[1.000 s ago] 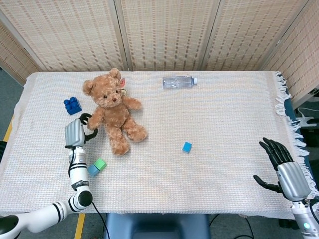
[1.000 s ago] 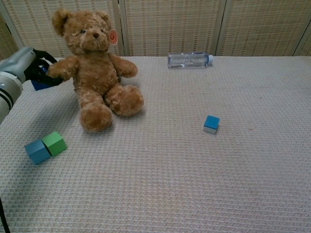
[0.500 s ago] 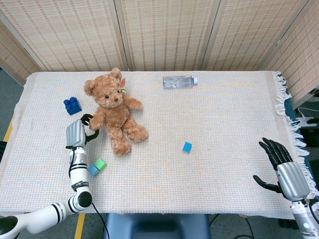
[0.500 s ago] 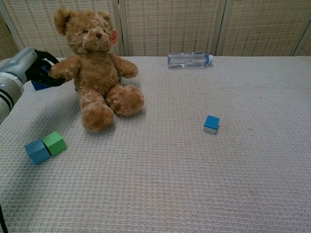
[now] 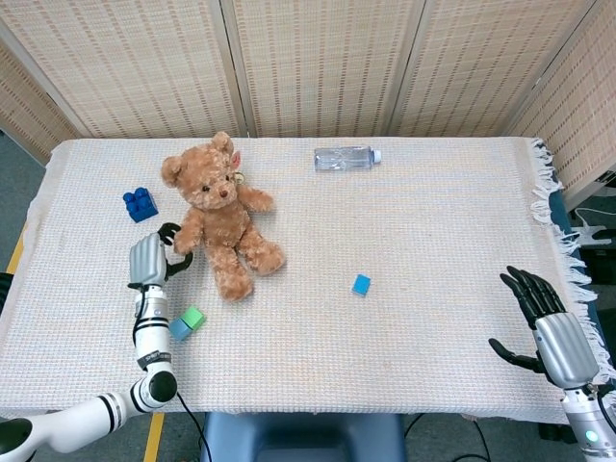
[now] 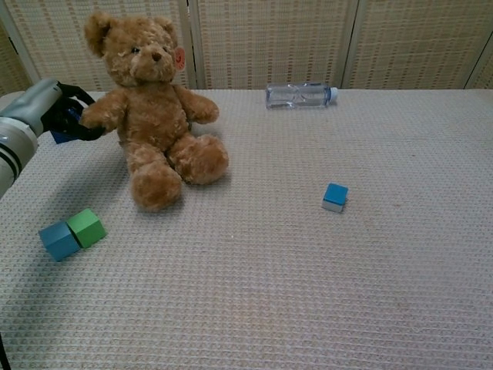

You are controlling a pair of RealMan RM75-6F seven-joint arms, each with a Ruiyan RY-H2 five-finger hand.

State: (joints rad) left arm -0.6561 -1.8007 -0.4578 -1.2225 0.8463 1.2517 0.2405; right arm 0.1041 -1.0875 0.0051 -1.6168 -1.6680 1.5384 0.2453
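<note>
The left hand [image 5: 149,258] has a silver-grey metal back with fine ribs and black fingers [image 5: 169,229]. Behind it comes a slim white forearm with dark rings, then a round black joint and a thicker white arm segment with a black band. The right hand [image 5: 549,322] looks the same: grey shell, black fingers [image 5: 525,286], and a grey wrist with a small blue-green light.
</note>
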